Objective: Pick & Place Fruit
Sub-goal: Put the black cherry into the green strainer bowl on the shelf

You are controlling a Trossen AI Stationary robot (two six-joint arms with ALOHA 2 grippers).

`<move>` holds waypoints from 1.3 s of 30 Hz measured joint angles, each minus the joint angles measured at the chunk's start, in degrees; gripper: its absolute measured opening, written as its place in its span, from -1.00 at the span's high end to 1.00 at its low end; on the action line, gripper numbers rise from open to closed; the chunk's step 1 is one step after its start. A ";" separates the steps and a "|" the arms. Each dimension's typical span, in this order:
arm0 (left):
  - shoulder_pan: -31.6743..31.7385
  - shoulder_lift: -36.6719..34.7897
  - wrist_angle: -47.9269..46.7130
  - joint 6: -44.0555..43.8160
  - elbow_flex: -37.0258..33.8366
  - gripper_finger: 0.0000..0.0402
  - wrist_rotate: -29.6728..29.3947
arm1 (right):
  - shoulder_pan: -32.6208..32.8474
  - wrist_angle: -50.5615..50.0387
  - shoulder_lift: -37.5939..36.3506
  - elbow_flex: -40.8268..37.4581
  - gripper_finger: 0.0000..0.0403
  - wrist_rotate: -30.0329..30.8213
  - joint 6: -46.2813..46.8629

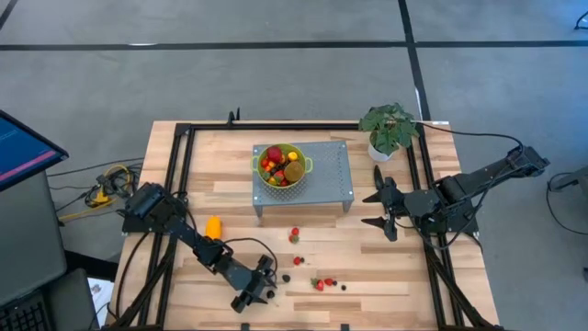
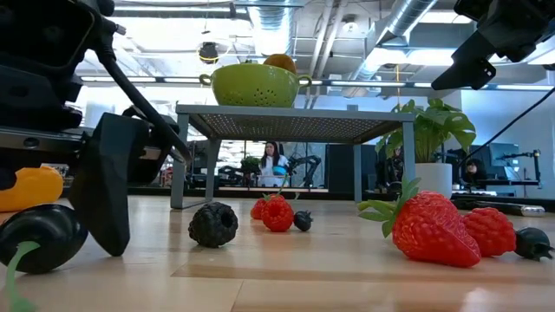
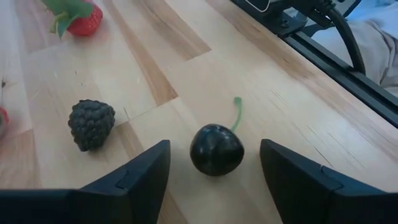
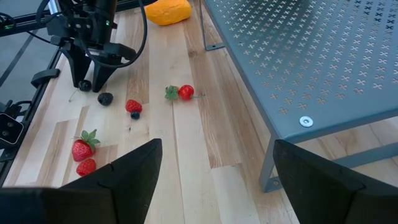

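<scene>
Now, from above: the left pincer [image 1: 260, 291] is low at the counter's [image 1: 386, 276] 7 o'clock corner, with loose berries [image 1: 323, 283] just to its 3 o'clock. A green colander [image 1: 281, 165] full of fruit sits on a grey rack [image 1: 326, 175] at 12 o'clock, an orange fruit [image 1: 213, 226] lies at 9 o'clock, and a plant [image 1: 388, 129] stands at 1 o'clock. The right pincer [image 1: 382, 210] hovers at 3 o'clock, spread wide, gripping nothing.

At counter level: a dark cherry [image 2: 39, 238] sits right beside a black finger [image 2: 108, 182] of the left pincer. A blackberry [image 2: 213, 224] lies at centre, and big strawberries [image 2: 429, 227] lie at 4 o'clock.

Left wrist: the cherry [image 3: 216, 149], green stem up, sits between the two fingers [image 3: 146, 174], which stand apart and are not touching it. A blackberry [image 3: 91, 124] lies near, and a strawberry [image 3: 81, 17] farther off.

Right wrist: its own fingers [image 4: 130, 168] are parted over bare wood, the rack [image 4: 311, 56] alongside, and strawberries [image 4: 82, 149] scattered towards the left pincer [image 4: 93, 81].
</scene>
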 joint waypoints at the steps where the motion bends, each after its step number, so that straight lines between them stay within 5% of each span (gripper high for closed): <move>1: 0.00 0.00 0.19 0.00 0.00 -0.19 0.00 | 0.00 0.00 0.00 0.00 -0.50 -0.02 0.02; 39: 0.00 0.11 3.34 0.13 0.02 0.41 -0.04 | -0.01 0.00 0.02 -0.02 -0.50 -0.02 0.01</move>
